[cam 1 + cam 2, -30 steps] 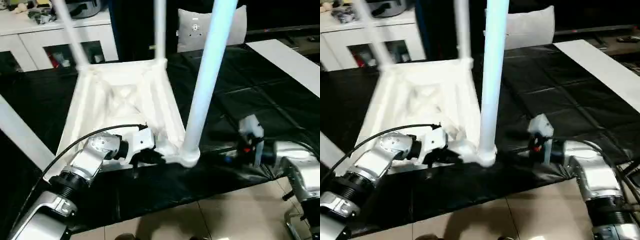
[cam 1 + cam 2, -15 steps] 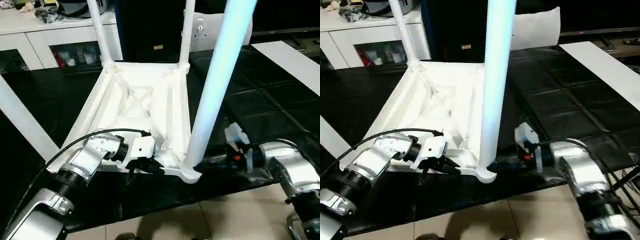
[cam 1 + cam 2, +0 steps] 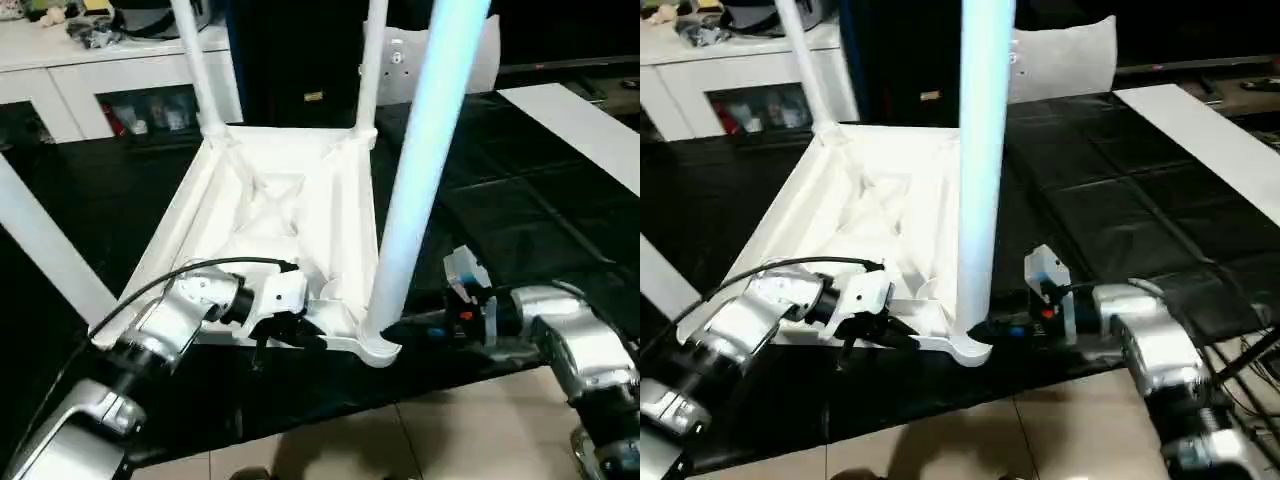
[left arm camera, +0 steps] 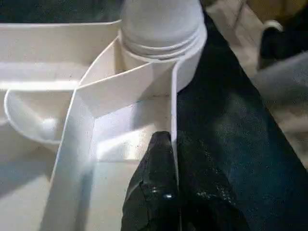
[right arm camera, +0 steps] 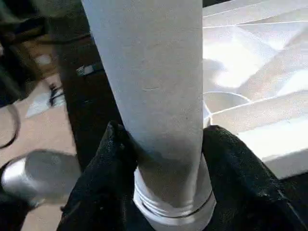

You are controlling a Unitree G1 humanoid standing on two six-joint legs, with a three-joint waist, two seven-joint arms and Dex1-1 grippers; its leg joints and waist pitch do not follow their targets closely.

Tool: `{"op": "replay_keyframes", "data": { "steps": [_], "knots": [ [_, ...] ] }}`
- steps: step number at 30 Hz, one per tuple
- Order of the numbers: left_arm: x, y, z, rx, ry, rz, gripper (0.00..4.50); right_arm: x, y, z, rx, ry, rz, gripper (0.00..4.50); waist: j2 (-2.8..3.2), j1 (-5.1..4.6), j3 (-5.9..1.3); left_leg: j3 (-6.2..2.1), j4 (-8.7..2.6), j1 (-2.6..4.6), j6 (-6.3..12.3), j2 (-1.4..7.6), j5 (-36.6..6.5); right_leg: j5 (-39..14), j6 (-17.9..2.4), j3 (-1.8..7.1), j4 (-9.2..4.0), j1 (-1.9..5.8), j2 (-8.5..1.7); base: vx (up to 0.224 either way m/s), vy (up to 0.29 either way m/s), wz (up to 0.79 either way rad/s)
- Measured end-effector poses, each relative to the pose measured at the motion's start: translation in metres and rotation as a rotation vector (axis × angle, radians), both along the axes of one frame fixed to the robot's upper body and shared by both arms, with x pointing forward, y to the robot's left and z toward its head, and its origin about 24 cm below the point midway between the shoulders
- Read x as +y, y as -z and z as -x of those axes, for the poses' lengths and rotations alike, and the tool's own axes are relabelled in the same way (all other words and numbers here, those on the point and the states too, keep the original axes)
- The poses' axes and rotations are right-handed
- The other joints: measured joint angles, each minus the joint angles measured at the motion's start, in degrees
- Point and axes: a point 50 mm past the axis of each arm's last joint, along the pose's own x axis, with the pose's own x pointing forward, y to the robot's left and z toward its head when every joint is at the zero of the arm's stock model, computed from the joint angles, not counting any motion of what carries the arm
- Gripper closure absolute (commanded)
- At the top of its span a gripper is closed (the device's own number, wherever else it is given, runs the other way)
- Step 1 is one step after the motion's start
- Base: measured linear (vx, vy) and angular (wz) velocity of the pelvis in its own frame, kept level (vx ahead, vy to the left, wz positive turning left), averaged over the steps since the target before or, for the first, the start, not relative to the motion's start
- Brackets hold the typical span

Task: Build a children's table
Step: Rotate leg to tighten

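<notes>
Four legs upright in the inverted tabletop (image 3: pixel 270 200) on black sheeting; left jaws (image 4: pixel 166 192) clenched on its near rim, right jaws (image 5: pixel 163 159) grasping the near leg (image 3: pixel 420 180) at its socket: seating step, probably pressing home next.

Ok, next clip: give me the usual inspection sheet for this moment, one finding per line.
Surface: black sheet over the worktop, tiled floor at its near edge.
Job's things: tabletop lies underside up; legs stand in its two far corners and near left corner, and near leg stands in the near right corner socket.
Clutter: nothing seen on the sheet.
Grippers: left gripper shut on the tabletop's near rim; right gripper shut on the near leg just above the socket.
Cables: black cable arcs over the left wrist.
Surroundings: white cabinet with glass doors behind, white board far right.
</notes>
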Motion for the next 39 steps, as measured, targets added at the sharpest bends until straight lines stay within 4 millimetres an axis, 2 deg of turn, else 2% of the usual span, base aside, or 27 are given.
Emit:
{"op": "replay_keyframes", "data": {
  "steps": [4, 6, 7, 8, 10, 11, 12, 13, 14, 15, 16, 17, 18, 19, 20, 21, 22, 23, 24, 25, 26, 27, 28, 29, 30, 35, 39],
  "knots": [
    [-0.006, 0.004, -0.003, 0.017, -0.159, 0.02, 4.5, 0.007, 0.004, -0.01, -0.012, 0.2, -0.005, 2.6, 0.01, -2.51, -0.02, -0.01, 0.09, 0.08, -0.04, -0.03, 0.0, 0.0, 0.0, -0.08, -0.21, 0.05, 0.0, 0.0, 0.0, 0.0],
    [-0.013, 0.006, -0.006, 0.027, -0.252, 0.041, 4.5, 0.011, 0.007, -0.016, -0.015, 0.324, -0.021, 2.6, 0.02, -4.06, -0.02, -0.07, 0.17, 0.04, -0.03, 0.0, 0.0, 0.0, 0.0, -0.47, -0.51, 0.05, -0.03, 0.0, 0.0, 0.0],
    [-0.015, 0.006, -0.008, 0.03, -0.29, 0.049, 4.5, 0.014, 0.008, -0.019, -0.016, 0.375, -0.029, 2.6, 0.07, -4.61, -0.04, -0.14, 0.24, 0.03, -0.03, 0.14, 0.0, 0.0, 0.0, -0.86, -0.73, 0.11, -0.08, 0.0, 0.0, 0.0],
    [-0.018, 0.007, -0.011, 0.026, -0.359, 0.055, 4.5, 0.022, 0.01, -0.027, -0.016, 0.455, -0.037, 2.6, 0.23, -5.7, 0.01, -0.33, 0.26, 0.02, -0.03, 0.29, 0.0, 0.0, 0.0, -1.4, -1.23, 0.37, -0.02, 0.0, 0.0, 0.0],
    [-0.022, 0.007, -0.017, 0.008, -0.449, 0.056, 4.5, 0.036, 0.011, -0.04, -0.019, 0.565, -0.031, 2.6, 0.81, -7.38, 0.07, -1.09, 0.33, 0.04, -0.05, 0.44, 0.0, 0.0, 0.0, -2.75, -2.35, 0.8, -0.02, 0.0, 0.0, 0.0],
    [-0.025, 0.007, -0.021, -0.005, -0.488, 0.054, 4.5, 0.043, 0.01, -0.046, -0.02, 0.62, -0.026, 2.6, 0.98, -8.15, 0.18, -1.63, 0.32, -0.31, -0.05, 0.53, 0.0, 0.0, 0.0, -3.23, -2.6, 1.01, -0.04, 0.0, 0.0, 0.0],
    [-0.028, 0.007, -0.024, -0.014, -0.521, 0.048, 4.5, 0.049, 0.011, -0.051, -0.016, 0.678, -0.021, 2.6, 1.17, -8.85, 0.32, -1.92, 0.33, -0.26, -0.06, 0.75, 0.0, -0.1, 0.1, -3.62, -2.52, 1.32, -0.06, 0.0, 0.0, 0.0],
    [-0.031, 0.008, -0.027, -0.027, -0.548, 0.043, 4.5, 0.054, 0.012, -0.055, -0.01, 0.729, -0.027, 2.6, 0.95, -8.99, 0.5, -1.84, 0.35, 0.09, -0.07, 0.72, 0.0, -0.8, 0.3, -3.02, -1.1, 1.22, -0.03, -0.053, -0.024, -0.02],
    [-0.032, 0.007, -0.031, -0.045, -0.571, 0.029, 4.5, 0.061, 0.013, -0.059, -0.013, 0.778, -0.028, 2.6, 0.16, -9.02, 0.69, -1.51, 0.39, 0.87, -0.25, 0.14, -0.1, -1.3, 0.2, -1.32, 0.6, 0.72, 0.03, -0.003, -0.064, 0.06],
    [-0.032, 0.008, -0.031, -0.053, -0.579, 0.022, 4.5, 0.064, 0.014, -0.06, -0.02, 0.793, -0.024, 2.6, -0.26, -9.12, 0.73, -1.4, 0.74, 1.73, -0.52, -0.51, -0.4, -1.2, 0.1, -0.91, 0.97, 0.32, 0.08, -0.003, -0.064, 0.06],
    [-0.032, 0.008, -0.032, -0.057, -0.58, 0.02, 4.5, 0.065, 0.014, -0.061, -0.028, 0.798, -0.024, 2.25, -0.3, -9.04, 0.83, -1.23, 1.36, 1.98, -1.04, -0.67, -1.0, -1.2, 0.1, -1.49, 0.81, 0.13, 0.01, 0.009, -0.074, 0.0],
    [-0.031, 0.007, -0.032, -0.072, -0.578, 0.025, 4.5, 0.067, 0.012, -0.062, -0.054, 0.792, -0.028, 2.05, 0.8, -9.06, 0.93, -1.77, 2.49, 1.46, 0.26, -0.45, -3.0, -1.2, 0.1, -4.19, -0.27, 0.32, -0.74, 0.069, 0.014, -0.27],
    [-0.032, 0.006, -0.033, -0.08, -0.574, 0.031, 4.5, 0.068, 0.011, -0.062, -0.071, 0.792, -0.031, 1.91, 1.92, -9.22, 1.01, -2.7, 2.14, 0.24, 0.62, 0.48, -3.7, -1.2, 0.3, -6.84, -1.58, 1.41, -1.1, 0.069, 0.014, -0.27],
    [-0.033, 0.004, -0.033, -0.086, -0.568, 0.036, 4.5, 0.068, 0.01, -0.063, -0.079, 0.794, -0.039, 1.91, 2.53, -8.87, 1.11, -3.79, 2.2, -0.14, 0.45, 1.1, -3.6, -2.4, 1.5, -7.33, -0.62, 1.43, -0.99, 0.133, 0.068, -0.25],
    [-0.036, 0.004, -0.033, -0.085, -0.558, 0.04, 4.5, 0.066, 0.011, -0.062, -0.078, 0.802, -0.04, 1.85, 1.83, -8.89, 1.25, -3.81, 2.39, 0.28, -1.15, 1.0, -2.7, -3.7, 2.2, -4.87, 2.49, 0.7, -0.78, 0.092, -0.02, 0.05],
    [-0.038, 0.005, -0.032, -0.083, -0.551, 0.041, 4.5, 0.064, 0.013, -0.062, -0.073, 0.806, -0.039, 1.85, 0.37, -8.51, 1.39, -2.81, 2.68, 1.47, -1.47, 0.11, -2.6, -2.7, 0.5, -2.65, 3.61, 0.39, -0.71, 0.092, -0.02, 0.05],
    [-0.039, 0.006, -0.03, -0.08, -0.542, 0.044, 4.5, 0.061, 0.014, -0.061, -0.074, 0.801, -0.037, 1.52, -0.01, -8.36, 1.62, -2.72, 3.08, 2.39, -1.59, -0.85, -2.9, -2.2, -0.5, -2.13, 4.04, 0.29, -0.62, -0.001, -0.099, 0.25],
    [-0.041, 0.005, -0.029, -0.083, -0.525, 0.052, 4.5, 0.057, 0.014, -0.06, -0.084, 0.789, -0.036, 1.47, 0.11, -7.77, 1.45, -2.02, 4.79, 2.13, 0.21, -0.75, -4.8, -2.2, -0.4, -2.48, 3.71, -0.39, -0.61, 0.079, -0.023, -0.04],
    [-0.041, 0.003, -0.03, -0.09, -0.511, 0.061, 4.5, 0.056, 0.011, -0.06, -0.101, 0.777, -0.051, 1.47, 0.68, -7.17, 1.18, -2.3, 4.12, 1.38, 0.63, -1.48, -5.0, -2.3, -0.4, -2.74, 3.26, -0.45, -0.74, 0.079, -0.023, -0.04],
    [-0.04, 0.001, -0.031, -0.097, -0.5, 0.069, 4.5, 0.05, 0.01, -0.058, -0.117, 0.755, -0.061, 1.45, 0.9, -7.06, 1.09, -2.89, 3.64, 0.66, 0.88, -1.56, -5.2, -2.2, -0.2, -3.59, 2.13, -0.54, -0.77, 0.132, 0.038, -0.19],
    [-0.04, -0.001, -0.031, -0.107, -0.486, 0.071, 4.5, 0.042, 0.01, -0.055, -0.127, 0.727, -0.067, 1.19, 1.33, -6.63, 0.84, -3.19, 2.69, 0.13, 0.7, -1.25, -5.0, -2.1, 0.2, -4.18, 0.68, -0.41, -0.76, 0.0, 0.0, 0.0],
    [-0.041, -0.002, -0.031, -0.109, -0.471, 0.073, 4.5, 0.037, 0.009, -0.052, -0.136, 0.707, -0.067, 1.07, 1.58, -6.41, 0.68, -3.29, 1.91, 0.01, 0.24, -0.94, -4.0, -1.9, 0.3, -4.14, 0.16, -0.42, -0.69, 0.0, 0.0, 0.0],
    [-0.041, -0.003, -0.03, -0.112, -0.454, 0.076, 4.5, 0.031, 0.008, -0.05, -0.145, 0.683, -0.068, 1.04, 1.87, -6.22, 0.49, -3.08, 1.81, -0.15, -0.11, -0.84, -2.8, -1.1, 0.1, -3.99, -0.03, -0.42, -0.7, 0.048, 0.048, 0.21],
    [-0.04, -0.003, -0.03, -0.114, -0.429, 0.078, 4.5, 0.023, 0.008, -0.045, -0.149, 0.641, -0.068, 1.01, 1.75, -5.92, 0.48, -2.77, 2.07, -0.12, 0.14, -1.27, -3.0, -0.1, -0.3, -3.4, 0.21, -0.47, -1.02, 0.045, 0.05, 0.12],
    [-0.038, -0.003, -0.03, -0.119, -0.416, 0.078, 4.5, 0.019, 0.008, -0.042, -0.151, 0.615, -0.069, 0.92, 1.8, -5.67, 0.45, -2.57, 1.98, -0.12, 0.24, -1.36, -3.1, -0.1, -0.3, -3.17, 0.21, -0.55, -1.06, 0.045, 0.05, 0.12],
    [-0.023, -0.006, -0.027, -0.146, -0.295, 0.06, 4.5, -0.008, -0.007, -0.028, -0.197, 0.412, -0.038, 0.54, 1.71, -4.01, 0.44, -2.2, 1.99, -0.46, 0.57, -1.52, -3.2, 0.0, -0.5, -2.69, 0.39, -1.1, -1.17, 0.0, 0.0, 0.0],
    [-0.009, -0.006, -0.023, -0.156, -0.194, 0.033, 4.5, -0.028, -0.018, -0.022, -0.212, 0.288, 0.034, 0.17, 1.64, -3.37, 0.45, -1.88, 2.02, -0.39, 0.58, -1.49, -3.2, -0.2, -0.3, -2.42, 0.64, -1.37, -1.16, 0.0, 0.0, 0.0]
  ]
}}
